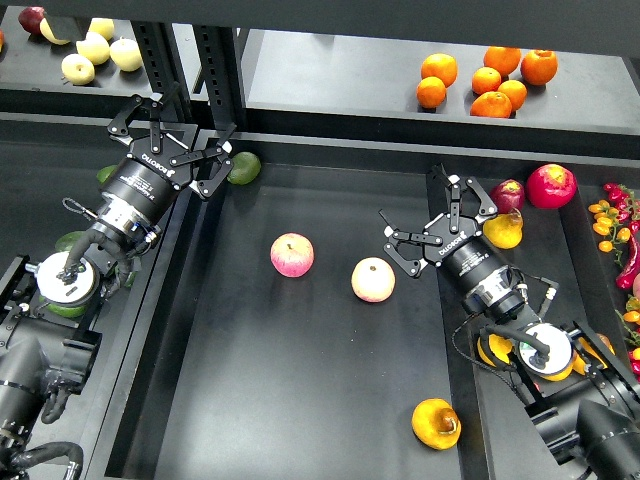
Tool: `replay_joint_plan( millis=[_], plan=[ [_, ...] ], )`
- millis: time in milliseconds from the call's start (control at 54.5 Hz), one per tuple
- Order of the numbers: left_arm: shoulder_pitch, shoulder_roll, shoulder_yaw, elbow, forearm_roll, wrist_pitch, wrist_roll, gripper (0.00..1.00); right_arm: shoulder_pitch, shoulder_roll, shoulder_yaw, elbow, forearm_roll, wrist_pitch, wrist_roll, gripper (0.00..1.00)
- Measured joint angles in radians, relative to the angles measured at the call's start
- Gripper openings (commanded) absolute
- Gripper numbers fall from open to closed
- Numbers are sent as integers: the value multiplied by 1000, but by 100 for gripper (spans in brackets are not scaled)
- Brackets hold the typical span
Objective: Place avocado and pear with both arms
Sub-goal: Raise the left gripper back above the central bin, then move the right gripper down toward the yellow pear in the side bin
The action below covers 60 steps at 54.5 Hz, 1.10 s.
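The avocado [245, 167] lies in the back left corner of the big black centre tray [300, 400]. My left gripper [178, 145] hovers just left of it, open and empty, one fingertip close to the fruit. The yellow-orange pear [437, 422] with its brownish dimple lies at the tray's front right. My right gripper [433, 222] is open and empty over the tray's right side, well behind the pear and just right of a pink-yellow apple [373, 279].
A second pink-yellow apple [292, 254] lies mid-tray. Paler avocados [70, 241] in the left tray are mostly hidden by my left arm. A plain yellow pear [503, 230] and red fruit [552, 185] sit at the right. Oranges [490, 80] sit on the back shelf.
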State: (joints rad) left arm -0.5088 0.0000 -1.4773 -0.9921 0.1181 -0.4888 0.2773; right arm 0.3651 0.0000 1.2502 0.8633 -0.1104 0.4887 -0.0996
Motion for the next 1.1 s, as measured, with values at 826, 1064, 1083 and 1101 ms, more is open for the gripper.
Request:
replay_joint_plan(
  millis=[826, 1064, 1083, 1101],
  plan=[
    [18, 0, 71, -13, -2, 0, -23, 100, 115, 0, 41, 58, -7, 0, -209, 99],
    [41, 0, 71, -13, -2, 0, -22, 100, 195, -10, 0, 87, -42, 0, -328, 99],
    [42, 0, 71, -13, -2, 0, -22, 100, 201, -17, -8, 90, -42, 0, -336, 99],
    [44, 0, 71, -13, -2, 0, -22, 100, 209, -30, -18, 94, -43, 0, -346, 99]
  ],
)
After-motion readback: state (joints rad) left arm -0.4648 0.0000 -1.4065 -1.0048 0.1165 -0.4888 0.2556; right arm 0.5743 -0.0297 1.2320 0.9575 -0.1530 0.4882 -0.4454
